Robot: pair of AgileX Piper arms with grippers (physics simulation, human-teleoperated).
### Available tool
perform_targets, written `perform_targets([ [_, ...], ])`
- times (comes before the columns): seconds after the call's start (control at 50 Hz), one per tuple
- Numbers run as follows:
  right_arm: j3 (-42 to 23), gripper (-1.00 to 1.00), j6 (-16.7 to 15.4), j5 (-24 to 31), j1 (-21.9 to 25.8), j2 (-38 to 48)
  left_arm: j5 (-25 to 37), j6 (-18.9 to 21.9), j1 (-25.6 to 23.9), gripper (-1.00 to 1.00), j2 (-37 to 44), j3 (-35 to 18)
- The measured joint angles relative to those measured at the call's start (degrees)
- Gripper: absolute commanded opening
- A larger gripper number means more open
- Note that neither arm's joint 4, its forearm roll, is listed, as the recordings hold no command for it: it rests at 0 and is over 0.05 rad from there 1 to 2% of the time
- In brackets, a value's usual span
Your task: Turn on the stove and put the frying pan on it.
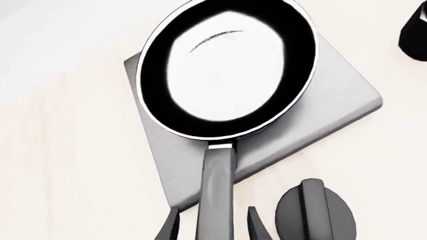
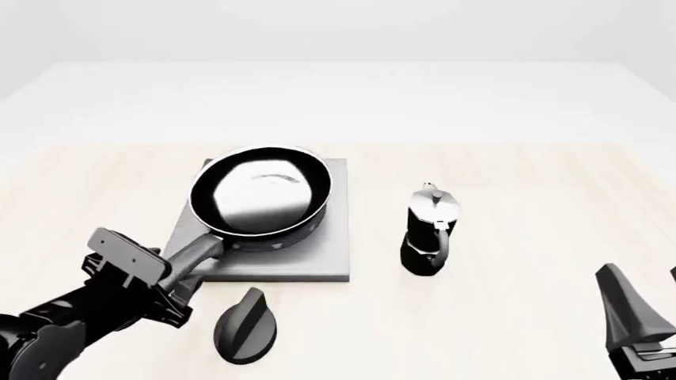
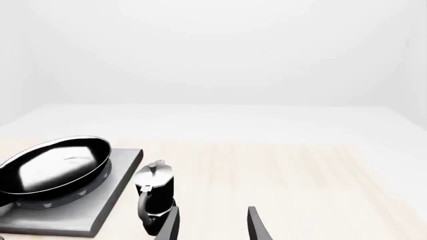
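Observation:
The frying pan point(image 2: 262, 192) sits flat on the grey stove slab point(image 2: 317, 253) and hides the burner. Its long handle point(image 2: 195, 252) points toward me, to the left. My left gripper point(image 2: 180, 277) is open, with a finger on each side of the handle and a small gap on both sides, as the left wrist view shows point(image 1: 213, 210). The black knob point(image 2: 248, 324) lies on the table in front of the slab, just right of my left gripper. My right gripper point(image 2: 647, 291) is open and empty at the front right, far from the stove.
A black-and-silver moka pot point(image 2: 428, 233) stands upright just right of the slab; it also shows in the right wrist view point(image 3: 155, 192). The light wooden table point(image 2: 528, 182) ends at a white far edge.

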Motion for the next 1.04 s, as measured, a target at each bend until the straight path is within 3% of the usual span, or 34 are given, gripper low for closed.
perform_targets([
  [0.52, -1.3, 1.0, 0.0, 0.5, 0.0, 0.0, 18.4, -2.1, -2.0, 1.0, -19.6, -7.5],
  [1.04, -6.4, 1.0, 0.2, 2.8, -0.5, 0.0, 40.5, -8.8, -2.7, 1.0, -46.5, -14.5],
])
